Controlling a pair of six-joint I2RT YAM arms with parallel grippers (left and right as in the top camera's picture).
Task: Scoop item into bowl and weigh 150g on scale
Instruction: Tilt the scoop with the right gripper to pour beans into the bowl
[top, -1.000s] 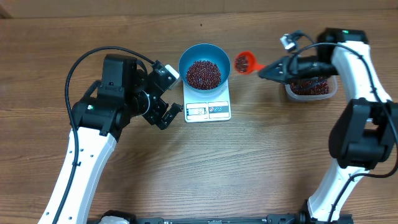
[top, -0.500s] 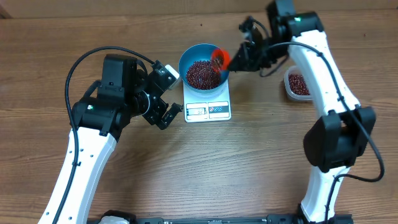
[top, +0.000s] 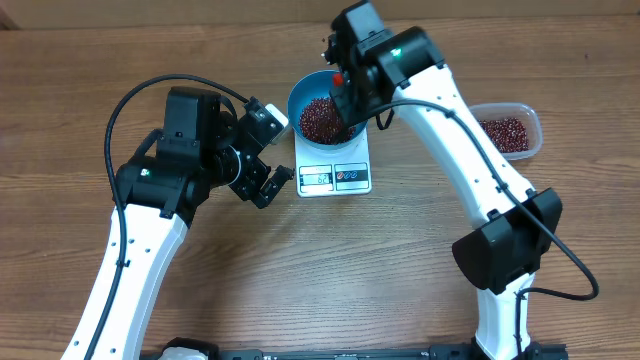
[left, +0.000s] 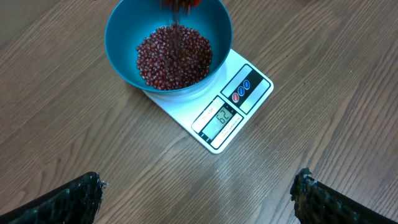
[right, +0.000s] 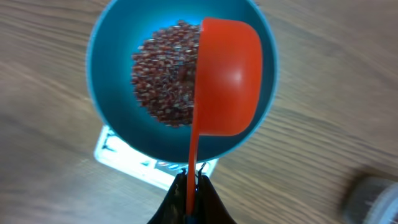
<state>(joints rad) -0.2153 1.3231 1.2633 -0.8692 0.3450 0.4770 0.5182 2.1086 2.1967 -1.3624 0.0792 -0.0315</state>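
Tabletop (top: 400, 260), right gripper (right: 189, 186) holding scoop (right: 227, 74) over bowl (right: 112, 121)

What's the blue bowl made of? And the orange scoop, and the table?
The round deep blue bowl looks like plastic: one even colour, smooth, with a soft dull sheen. The orange-red scoop seems to be plastic too, smooth and slightly shiny, with a thin moulded handle. The brown table shows wood grain, but I cannot tell whether it is real wood or a printed laminate.
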